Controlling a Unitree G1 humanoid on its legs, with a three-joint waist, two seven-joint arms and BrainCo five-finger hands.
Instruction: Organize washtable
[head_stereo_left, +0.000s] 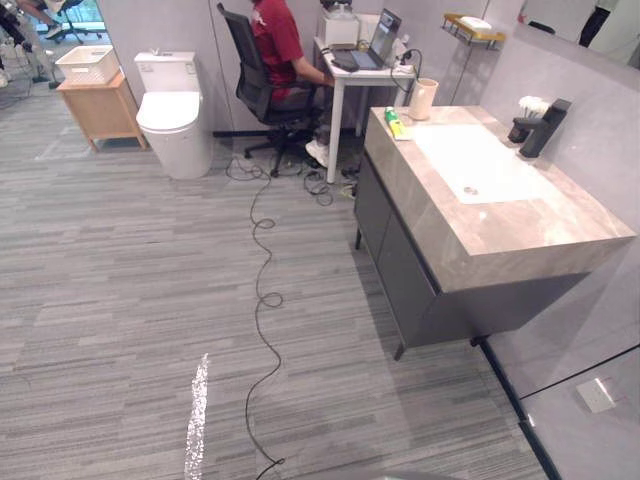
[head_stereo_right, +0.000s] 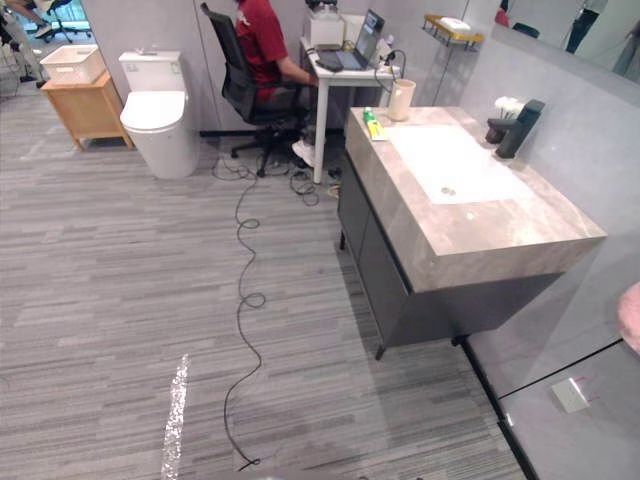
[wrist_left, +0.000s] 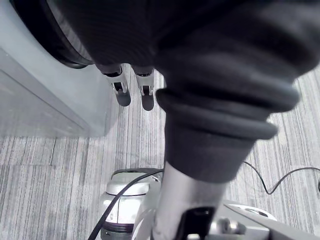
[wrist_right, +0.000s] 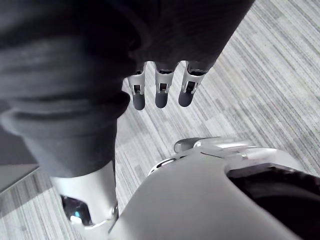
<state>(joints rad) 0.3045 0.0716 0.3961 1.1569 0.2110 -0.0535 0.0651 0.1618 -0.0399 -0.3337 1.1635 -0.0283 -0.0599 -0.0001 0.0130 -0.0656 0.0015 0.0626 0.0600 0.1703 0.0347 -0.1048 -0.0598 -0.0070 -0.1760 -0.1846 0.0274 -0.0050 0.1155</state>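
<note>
Washtable (head_stereo_left: 500, 235): green bottle (head_stereo_left: 394, 122), beige cup (head_stereo_left: 422, 98) at far end; left hand (wrist_left: 122, 91), right hand (wrist_right: 161, 93) hang, fingers straight, empty.

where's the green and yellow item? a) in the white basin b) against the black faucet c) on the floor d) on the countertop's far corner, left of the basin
d: the green and yellow item lies on the countertop at its far corner, outside the white basin, across it from the black faucet.

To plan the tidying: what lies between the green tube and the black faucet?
The white sink basin lies between the green tube and the black faucet, as both eye views show.
</note>
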